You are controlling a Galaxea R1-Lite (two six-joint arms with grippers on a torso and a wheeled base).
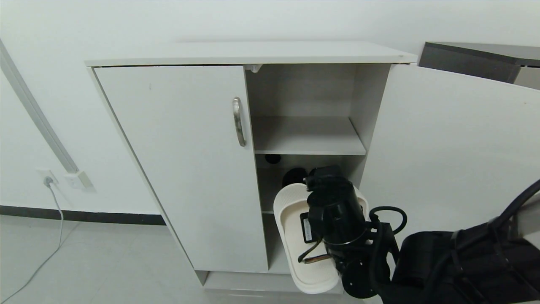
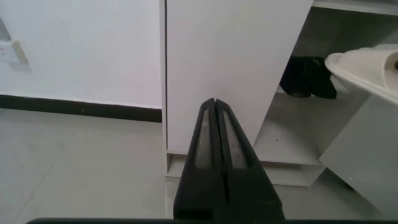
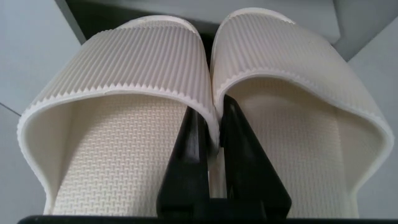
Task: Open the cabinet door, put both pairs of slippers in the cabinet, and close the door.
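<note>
Here, the right hand (image 3: 212,130) clamps the white slippers (image 3: 140,68) by their inner edges, toes pointing lengthwise into the open cabinet (image 1: 253,52) directly ahead.

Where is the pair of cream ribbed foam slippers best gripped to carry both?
Pinch the touching inner strap edges of the cream ribbed foam slippers, coming from the heel end between the soles. Side by side, those walls form one thin ridge; the right hand is shut on it.
</note>
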